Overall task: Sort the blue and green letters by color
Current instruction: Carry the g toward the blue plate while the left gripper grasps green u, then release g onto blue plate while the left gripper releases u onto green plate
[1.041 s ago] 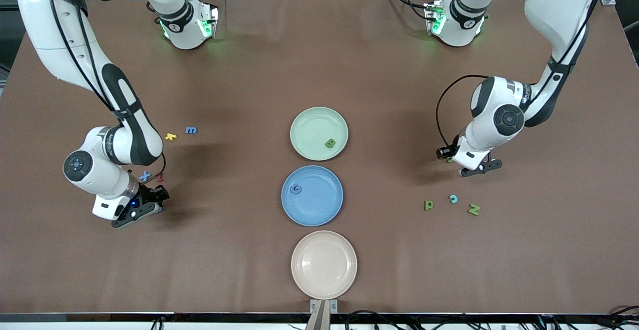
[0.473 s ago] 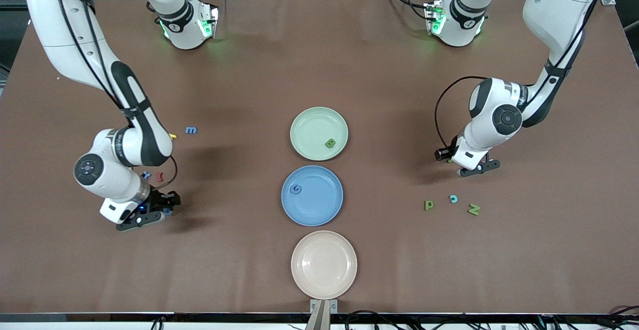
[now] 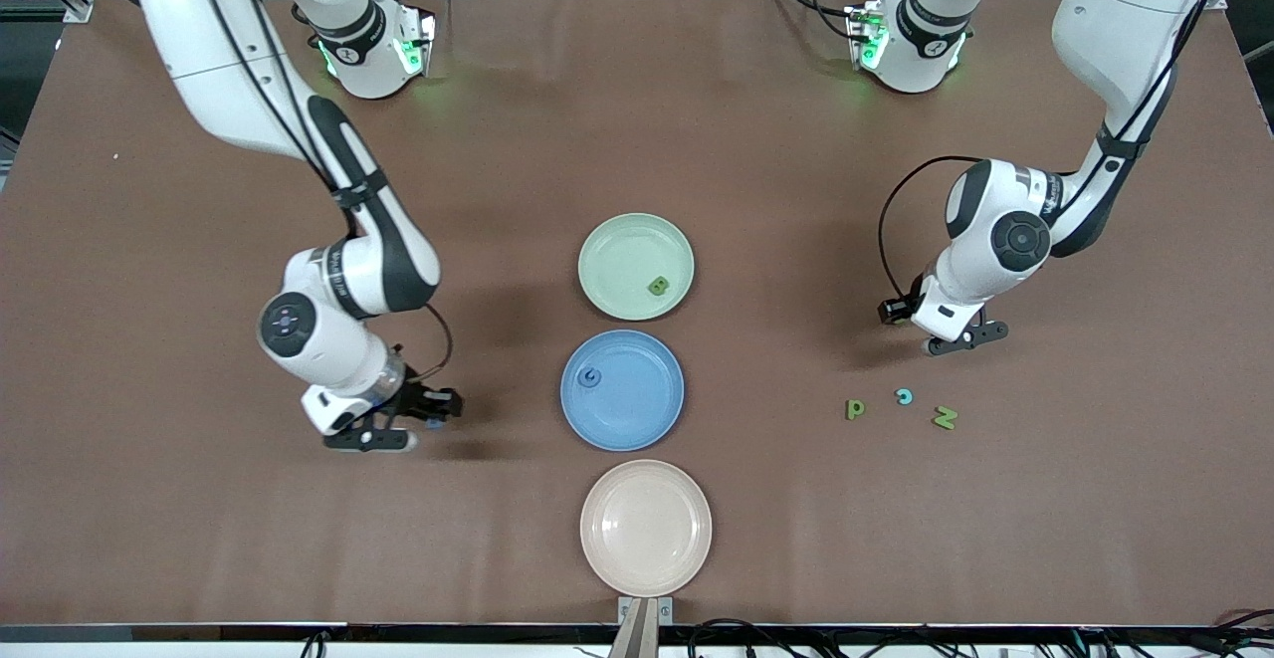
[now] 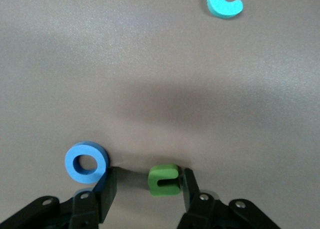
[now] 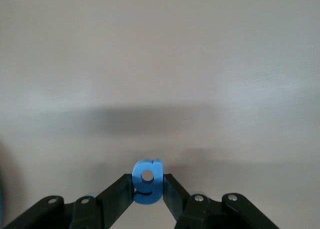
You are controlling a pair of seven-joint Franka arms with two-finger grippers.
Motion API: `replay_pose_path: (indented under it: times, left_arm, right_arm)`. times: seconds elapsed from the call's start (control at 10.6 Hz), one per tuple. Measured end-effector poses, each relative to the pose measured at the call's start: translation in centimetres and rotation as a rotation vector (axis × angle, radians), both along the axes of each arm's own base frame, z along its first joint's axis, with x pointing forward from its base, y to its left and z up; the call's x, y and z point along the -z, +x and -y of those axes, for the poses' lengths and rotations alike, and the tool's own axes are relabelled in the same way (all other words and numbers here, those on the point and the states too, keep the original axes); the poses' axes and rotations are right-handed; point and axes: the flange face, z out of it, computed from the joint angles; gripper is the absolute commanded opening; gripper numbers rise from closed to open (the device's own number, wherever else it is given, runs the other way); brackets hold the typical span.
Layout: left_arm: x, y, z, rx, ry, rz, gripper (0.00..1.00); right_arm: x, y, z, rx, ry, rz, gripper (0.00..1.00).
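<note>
Brown table (image 3: 756,120) under right end effector (image 5: 148,189) clamping blue letter (image 5: 147,180); left end effector (image 4: 147,189) seemingly open.

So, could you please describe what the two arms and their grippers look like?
Both arms have glossy white shells with black joint bands, round dark grey joint caps, and thin black cables along the links. The bases glow green. The right gripper and left gripper have black two-finger hardware on a white wrist block; small round fasteners show on the black fingers in the wrist views.

green plate (image 3: 617,245), blue plate (image 3: 642,409), beige plate (image 3: 645,529), brown table (image 3: 637,120)
</note>
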Motion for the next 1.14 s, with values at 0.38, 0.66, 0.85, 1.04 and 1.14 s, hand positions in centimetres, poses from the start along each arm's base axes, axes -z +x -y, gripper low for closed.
replay_pose_path:
  times: [0.38, 0.66, 0.85, 1.04, 1.14]
  left_arm:
    - [0.1, 0.0, 0.1, 0.002, -0.002, 0.001, 0.21]
    - [-0.1, 0.2, 0.5, 0.008, -0.007, 0.01, 0.0]
    - [-0.1, 0.2, 0.6, 0.009, -0.007, 0.01, 0.0]
    - [-0.4, 0.3, 0.8, 0.013, -0.008, 0.017, 0.0]
    - [-1.1, 0.7, 1.4, 0.006, -0.008, 0.025, 0.0]
  right_arm:
    - [-2.7, -2.7, -12.0, 0.066, 0.103, -0.003, 0.18]
    - [-2.2, -5.0, -16.7, 0.093, 0.118, -0.033, 0.18]
    - [-1.8, -6.5, -19.6, 0.098, 0.125, -0.048, 0.2]
    - [-2.2, -7.6, -22.6, 0.108, 0.142, -0.049, 0.36]
    - [-2.4, -7.8, -24.0, 0.112, 0.156, -0.039, 0.71]
